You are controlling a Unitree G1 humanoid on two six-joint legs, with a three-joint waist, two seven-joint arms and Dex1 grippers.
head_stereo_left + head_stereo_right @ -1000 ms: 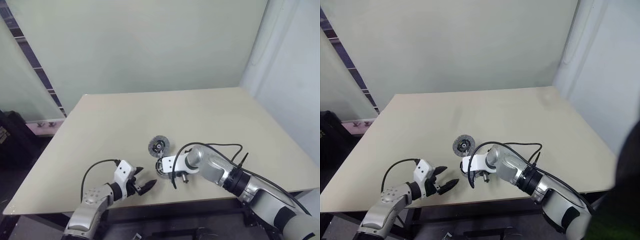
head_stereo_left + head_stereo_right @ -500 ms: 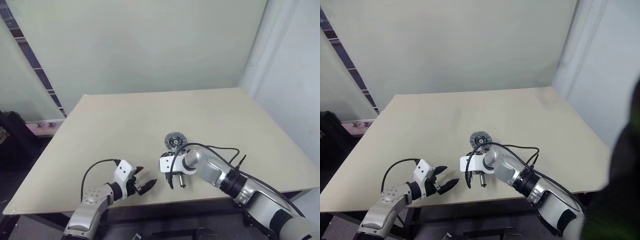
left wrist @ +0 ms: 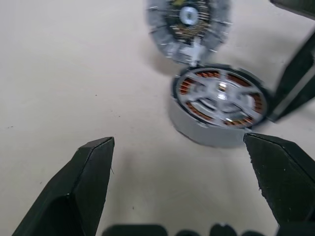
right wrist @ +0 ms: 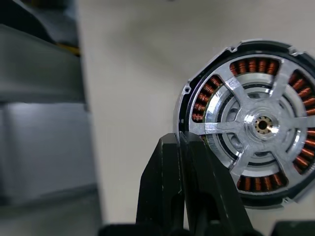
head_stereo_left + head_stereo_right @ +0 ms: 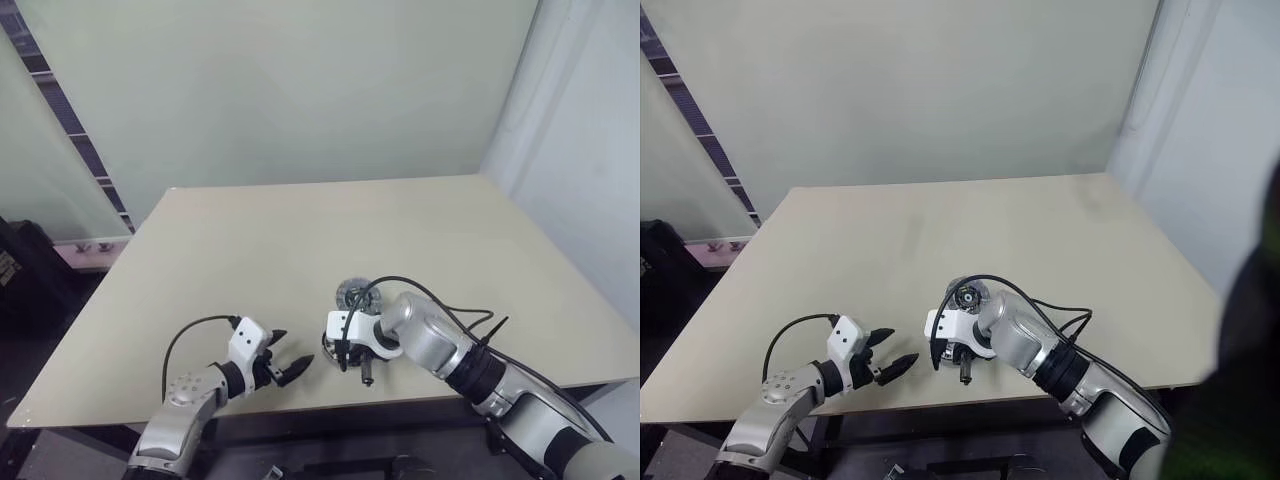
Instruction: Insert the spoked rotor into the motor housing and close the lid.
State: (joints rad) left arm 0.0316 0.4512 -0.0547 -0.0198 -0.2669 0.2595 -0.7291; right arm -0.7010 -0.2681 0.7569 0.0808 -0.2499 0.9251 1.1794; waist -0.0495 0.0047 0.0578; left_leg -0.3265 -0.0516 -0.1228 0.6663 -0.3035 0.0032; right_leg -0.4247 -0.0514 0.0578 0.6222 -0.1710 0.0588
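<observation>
Black right hand [image 4: 181, 196] beside motor housing [image 4: 256, 125]

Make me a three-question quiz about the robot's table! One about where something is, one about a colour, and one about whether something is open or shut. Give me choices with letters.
1. Where is the spoked rotor?
A. Sitting in the motor housing
B. On the floor
C. At the table's far edge

2. What colour are the coils between the spokes?
A. Blue
B. Copper-orange
C. Green

3. How are the grippers?
A. Both wide open
B. Left gripper open, right gripper shut
C. Left shut, right open

Answers:
1. A: the wrist views show silvery spokes lying across the top of the housing.
2. B: orange windings show through the gaps.
3. B: the left fingers stand far apart, the right fingers press together beside the housing.

The lid lies next to the housing, not on it yet.
</observation>
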